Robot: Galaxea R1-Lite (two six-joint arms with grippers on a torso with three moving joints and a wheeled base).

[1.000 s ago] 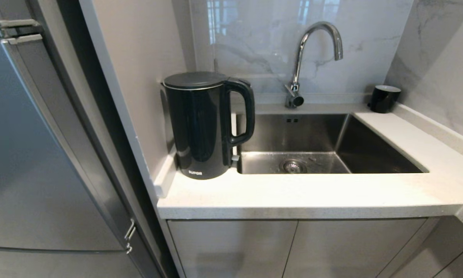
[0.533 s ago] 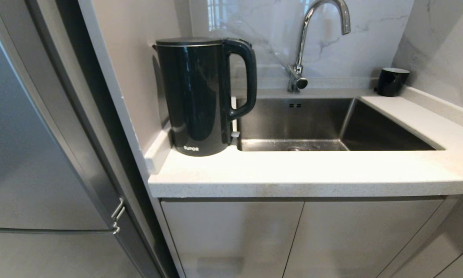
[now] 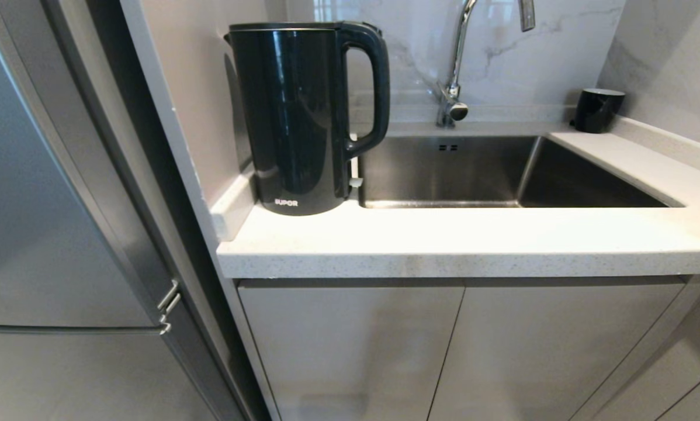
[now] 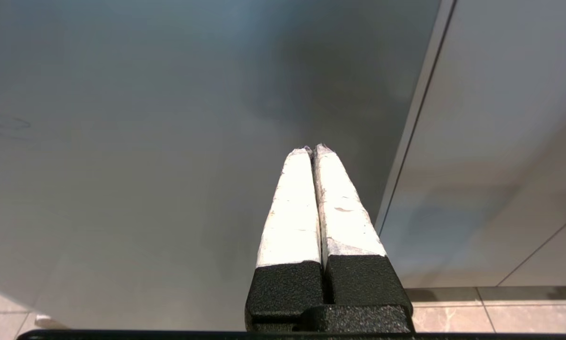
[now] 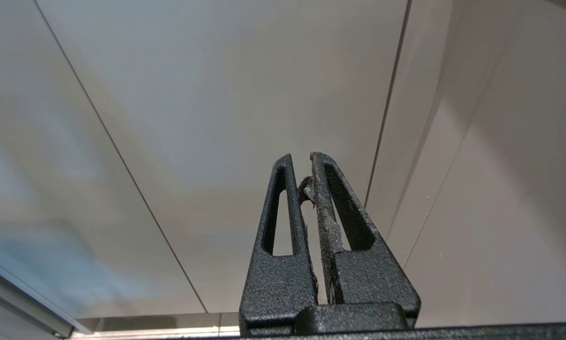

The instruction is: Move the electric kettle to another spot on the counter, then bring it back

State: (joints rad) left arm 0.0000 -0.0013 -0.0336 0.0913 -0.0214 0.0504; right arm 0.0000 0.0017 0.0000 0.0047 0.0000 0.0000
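Head view: my tall glossy black cylindrical electric kettle stands on the pale speckled stone counter, at its left end, just beside the steel sink.
Kettle axis: upright, loop handle turned toward the sink.
Left pincer: white-padded tips pressed together, holding nothing, low before the grey fridge door, left of the cabinet fronts.
Right pincer: black tips closed, holding nothing, down by the cabinet doors.
Direction: from both pincers the kettle lies above, up over the counter's edge.
Nearer arm: I judge my left, since the kettle sits left of the sink.
Count: one kettle, one sink, one chrome tap, one small black cup beyond the sink, two pincers.
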